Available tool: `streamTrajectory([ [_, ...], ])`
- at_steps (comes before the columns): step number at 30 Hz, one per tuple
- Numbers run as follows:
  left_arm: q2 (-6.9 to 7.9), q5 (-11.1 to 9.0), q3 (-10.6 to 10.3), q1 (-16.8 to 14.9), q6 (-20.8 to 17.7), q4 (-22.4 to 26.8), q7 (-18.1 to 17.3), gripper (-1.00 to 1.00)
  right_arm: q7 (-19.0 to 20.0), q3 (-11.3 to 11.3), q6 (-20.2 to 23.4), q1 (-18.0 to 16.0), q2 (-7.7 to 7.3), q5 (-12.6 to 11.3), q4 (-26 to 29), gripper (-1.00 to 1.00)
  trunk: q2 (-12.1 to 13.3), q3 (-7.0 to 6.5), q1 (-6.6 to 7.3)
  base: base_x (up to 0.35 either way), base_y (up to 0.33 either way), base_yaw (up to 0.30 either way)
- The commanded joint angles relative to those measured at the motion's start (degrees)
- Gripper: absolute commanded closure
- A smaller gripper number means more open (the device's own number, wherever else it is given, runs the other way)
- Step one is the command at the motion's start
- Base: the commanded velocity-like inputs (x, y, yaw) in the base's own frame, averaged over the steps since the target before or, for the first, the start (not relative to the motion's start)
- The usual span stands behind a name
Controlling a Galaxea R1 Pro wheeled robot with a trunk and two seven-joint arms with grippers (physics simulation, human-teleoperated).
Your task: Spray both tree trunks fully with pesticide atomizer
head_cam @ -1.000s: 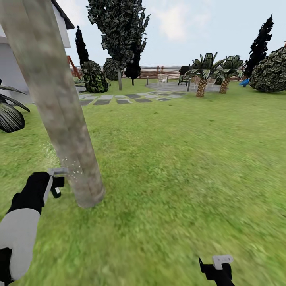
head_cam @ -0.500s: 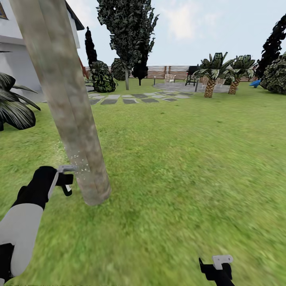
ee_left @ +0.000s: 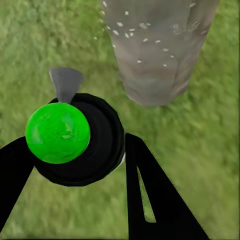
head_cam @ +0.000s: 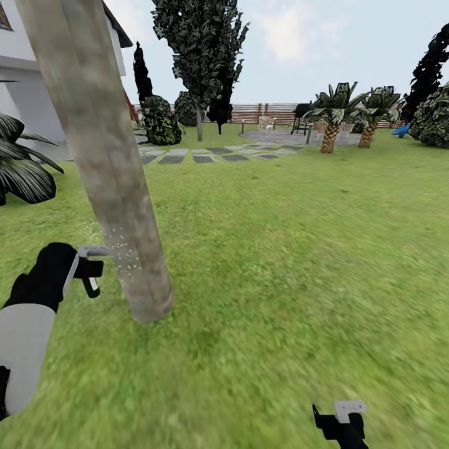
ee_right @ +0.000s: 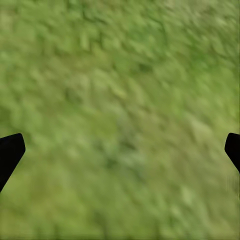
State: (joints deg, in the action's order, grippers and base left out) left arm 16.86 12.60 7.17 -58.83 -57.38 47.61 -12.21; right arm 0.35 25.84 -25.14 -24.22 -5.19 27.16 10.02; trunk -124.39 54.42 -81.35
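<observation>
Left hand (head_cam: 87, 271) low at the near left in the head view, beside the trunk (head_cam: 103, 156), apart from it. Head view too coarse to make out what sits between the fingers; left wrist view settles it: atomizer (ee_left: 77, 137), round and black, clamped between two black fingers (ee_left: 150, 200), its top green here rather than red, with a grey nozzle (ee_left: 65, 83) pointing at the trunk (ee_left: 160, 55). White specks of pesticide (ee_left: 135, 32) dotted over the bark in that view; in the head view, a faint scatter of specks (head_cam: 121, 255) between hand and trunk, low on the column. Trunk base planted in lawn (head_cam: 280, 249), leaning slightly left as it rises, out of frame at the top.

Right hand (head_cam: 342, 421) at the near right edge of the head view, well apart from the trunk, state not readable there. Right wrist view: two black fingertips (ee_right: 10, 152) at opposite edges, spread wide, nothing between, blurred grass (ee_right: 120, 115) below.

Far in the head view: grey paving slabs (head_cam: 206, 154), palms (head_cam: 333, 115), slat fence (head_cam: 262, 112), a second tree (head_cam: 198, 50), dark cypress (head_cam: 142, 75), white house wall (head_cam: 25, 100) at far left.
</observation>
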Motion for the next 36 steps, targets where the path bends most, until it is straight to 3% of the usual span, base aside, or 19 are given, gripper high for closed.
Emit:
streamTrajectory([
  [1,0.09,-0.06,0.0,0.06,-0.01,0.01,0.0,1.0,0.0,0.0,0.0,0.02,0.0,0.0,0.0,-1.0,0.0,0.0,0.0,0.007,0.0,0.0],
  [8,-0.3,-0.21,-0.15,-0.43,-0.1,0.2,0.08,1.0,0.03,0.0,0.0,0.0,0.0,0.0,0.01,-1.0,0.0,0.0,0.0,0.177,-0.163,0.0],
  [30,-0.25,-0.3,0.02,-0.5,-0.1,0.2,0.08,1.0,0.09,-0.03,0.0,0.02,0.08,0.0,0.0,-1.0,0.0,0.0,0.0,0.034,-0.274,0.0],
  [36,-0.11,-0.3,0.03,-0.5,-0.1,0.2,0.16,1.0,0.09,-0.06,0.0,0.04,0.09,0.0,0.01,-1.0,0.0,0.0,0.0,0.182,-0.239,0.191],
])
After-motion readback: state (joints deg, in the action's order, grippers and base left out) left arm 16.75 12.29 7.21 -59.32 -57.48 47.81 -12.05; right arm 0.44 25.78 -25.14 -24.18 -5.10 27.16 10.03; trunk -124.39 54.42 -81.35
